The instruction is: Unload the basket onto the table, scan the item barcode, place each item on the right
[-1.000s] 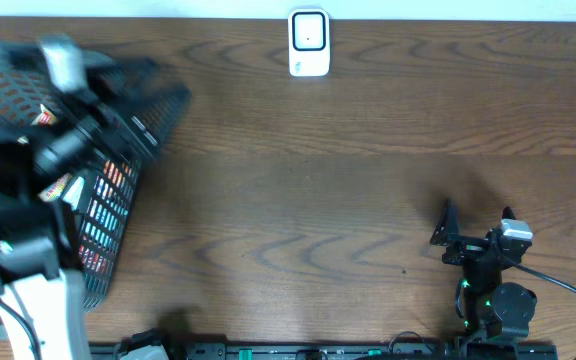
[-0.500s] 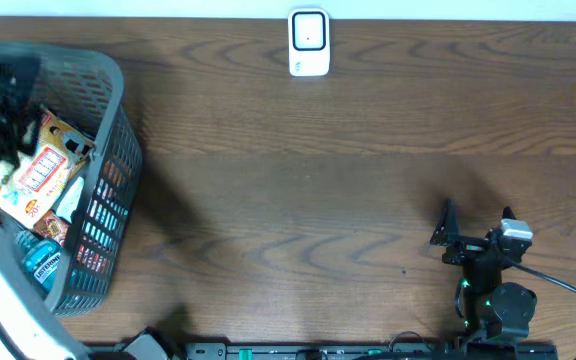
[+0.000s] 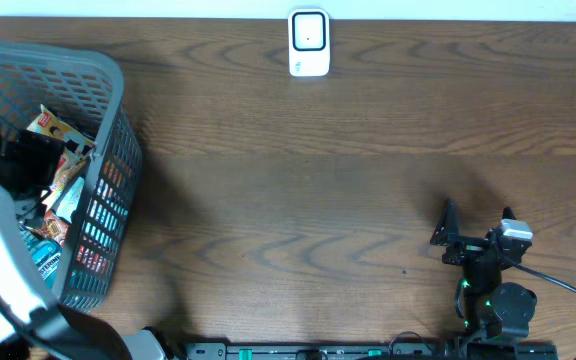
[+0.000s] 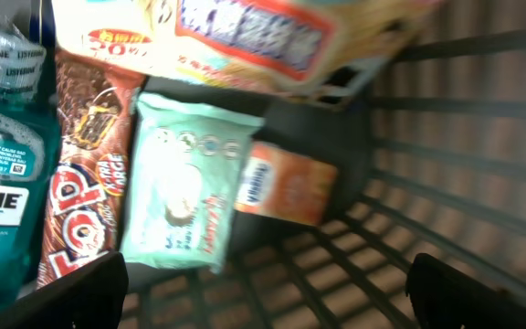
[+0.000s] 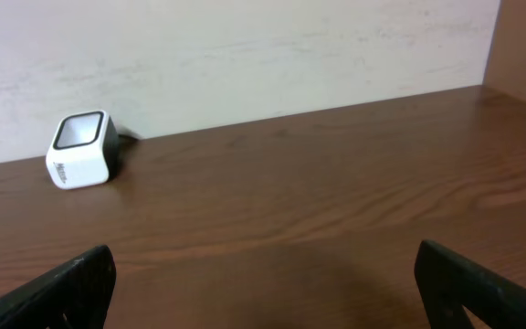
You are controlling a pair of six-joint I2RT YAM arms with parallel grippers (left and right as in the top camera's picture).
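Left gripper (image 4: 263, 302) agape above basket (image 4: 446, 183) packets, mouthwash bottle (image 4: 3, 174) alongside.

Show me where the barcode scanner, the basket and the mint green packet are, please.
barcode scanner (image 3: 309, 43): overhead view, its white front face.
basket (image 3: 118, 170): overhead view, its right mesh wall.
mint green packet (image 4: 185, 196): left wrist view, middle of its printed front.

A: The basket (image 3: 108, 150) is grey mesh, and the table (image 3: 348, 180) is dark brown with a wavy grain.

B: And between the left fingers?

A: A pale mint pouch (image 4: 185, 192) printed in white, with an orange box (image 4: 286, 183) just to its right. Toward the left fingertip, a brown and red wrapper (image 4: 85, 183) and a teal mouthwash bottle (image 4: 3, 174).

B: The scanner (image 5: 82, 150)?

A: White, dark-faced, beyond the right fingers.
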